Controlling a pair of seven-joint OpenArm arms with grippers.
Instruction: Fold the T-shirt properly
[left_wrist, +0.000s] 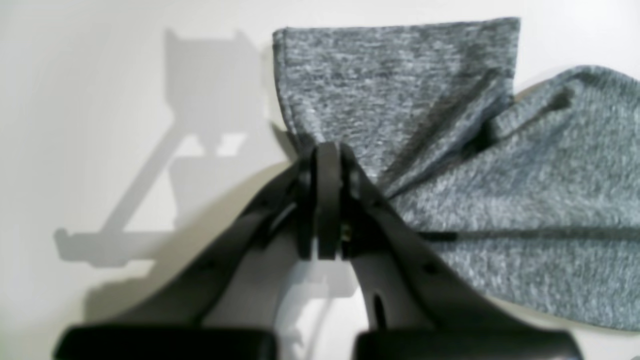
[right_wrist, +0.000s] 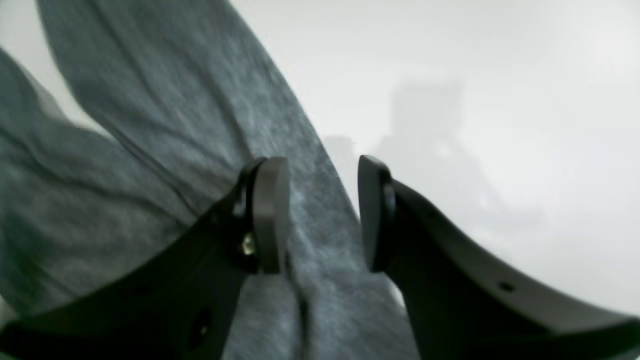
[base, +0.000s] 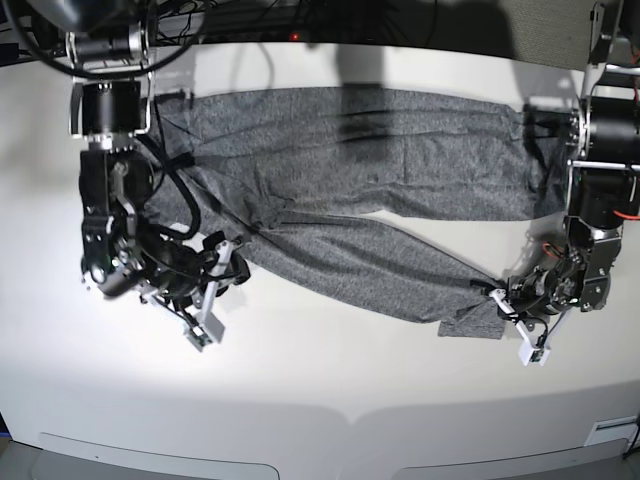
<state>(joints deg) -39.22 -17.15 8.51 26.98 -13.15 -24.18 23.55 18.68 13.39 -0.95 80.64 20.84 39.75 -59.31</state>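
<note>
One T-shirt (base: 340, 190) lies spread across the white bench (base: 320, 380). The left tool (left_wrist: 327, 155) pinches its sleeve end (cuff fanned out); the right tool (right_wrist: 322, 215) gapes over cloth, gripping nothing.

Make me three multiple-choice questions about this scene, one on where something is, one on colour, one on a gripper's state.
1. Where does the left gripper grip the heather-grey knit T-shirt?
A. collar
B. near a sleeve's cuff end
C. middle of the body

2. What colour is the table?
A. white
B. black
C. brown

3. How is the right gripper?
A. shut on cloth
B. out of view
C. open over the cloth

Answers: 1 B, cloth fans out from the shut jaws near the hemmed end. 2 A, the bare surface is white. 3 C, a clear gap shows between the fingers.
</note>
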